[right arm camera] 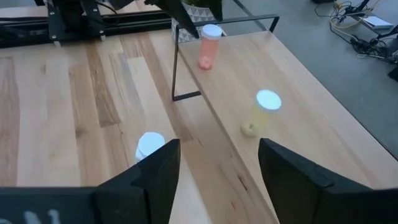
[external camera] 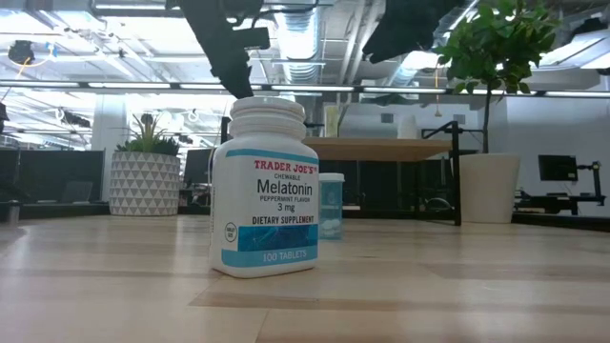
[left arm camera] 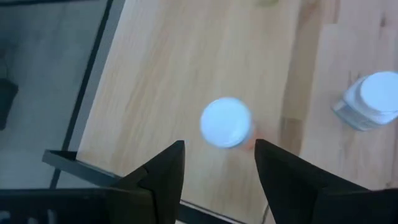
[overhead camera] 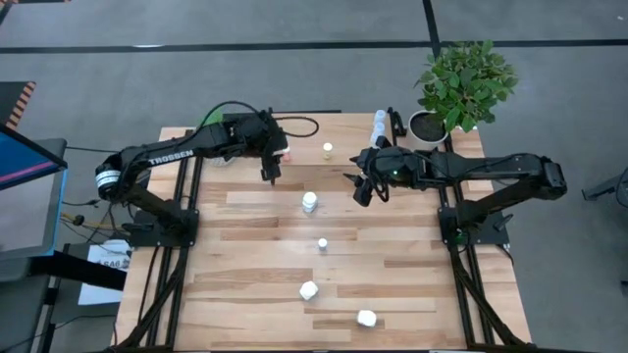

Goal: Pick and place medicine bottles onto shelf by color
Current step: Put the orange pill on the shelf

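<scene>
The shelf (overhead camera: pixel 343 132) stands along the table's far edge. An orange bottle (overhead camera: pixel 287 152) and a yellow bottle (overhead camera: pixel 327 149) stand upright on it, and pale-blue bottles (overhead camera: pixel 380 123) stand at its right end. My left gripper (left arm camera: pixel 217 146) hangs open just short of the white-capped orange bottle (left arm camera: pixel 225 122), touching nothing. My right gripper (right arm camera: pixel 219 143) hovers open near the shelf's right part, with the yellow bottle (right arm camera: pixel 261 112) ahead of it. White bottles (overhead camera: pixel 310 201) (overhead camera: pixel 308 290) (overhead camera: pixel 366 318) and a small one (overhead camera: pixel 322 243) rest on the tabletop.
A leafy plant in a white pot (overhead camera: pixel 461 83) stands at the table's far right corner. In the low view a white Melatonin bottle (external camera: pixel 265 186) stands close in front, with a pale-blue bottle (external camera: pixel 331 205) behind it. Bare tabletop lies at the near left.
</scene>
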Controlling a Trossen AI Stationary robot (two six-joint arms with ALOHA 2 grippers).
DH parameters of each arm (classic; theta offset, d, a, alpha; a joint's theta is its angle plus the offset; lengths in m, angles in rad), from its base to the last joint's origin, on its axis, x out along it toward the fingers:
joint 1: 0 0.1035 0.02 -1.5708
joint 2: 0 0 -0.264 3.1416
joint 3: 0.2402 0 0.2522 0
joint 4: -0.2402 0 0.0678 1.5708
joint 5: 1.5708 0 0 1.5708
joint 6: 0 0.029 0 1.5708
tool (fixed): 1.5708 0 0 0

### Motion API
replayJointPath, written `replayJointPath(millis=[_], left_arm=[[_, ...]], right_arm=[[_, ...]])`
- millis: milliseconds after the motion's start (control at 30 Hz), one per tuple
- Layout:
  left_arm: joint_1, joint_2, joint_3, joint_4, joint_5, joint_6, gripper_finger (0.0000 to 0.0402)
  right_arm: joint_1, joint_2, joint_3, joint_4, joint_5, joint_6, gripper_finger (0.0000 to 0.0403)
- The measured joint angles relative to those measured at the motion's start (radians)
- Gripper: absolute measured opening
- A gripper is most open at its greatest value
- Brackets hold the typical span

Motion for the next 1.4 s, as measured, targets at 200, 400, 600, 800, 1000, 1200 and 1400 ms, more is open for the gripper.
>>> replayJointPath(millis=[200, 400, 600, 800, 1000, 1200, 1400], left_arm=[[0.024, -0.002, 0.0, 0.042, 0.02, -0.004, 0.0183], [0.029, -0.002, 0.002, 0.023, 0.07, -0.014, 0.0183], [0.028, -0.002, 0.002, 0.023, 0.072, -0.017, 0.0183], [0.033, -0.002, 0.002, 0.047, 0.125, -0.015, 0.0183], [0.037, -0.002, 0.003, 0.048, 0.131, -0.03, 0.0186], [0.049, 0.014, 0.004, 0.045, 0.142, -0.038, 0.0188], [0.054, 0.068, 0.003, 0.053, 0.167, -0.032, 0.0188]], right_arm=[[0.0, 0.0, 0.0, -0.008, 0.0, 0.0, 0.0239], [0.0, 0.0, 0.0, -0.017, 0.001, 0.001, 0.0239], [0.0, 0.0, 0.0, -0.016, 0.001, 0.001, 0.0239], [0.0, 0.0, 0.0, -0.017, 0.001, 0.003, 0.0239], [0.0, 0.0, 0.0, -0.025, 0.001, 0.003, 0.0239], [0.0, 0.0, 0.0, -0.031, 0.001, 0.003, 0.0239], [0.003, 0.0, 0.0, -0.032, 0.002, 0.002, 0.0239]])
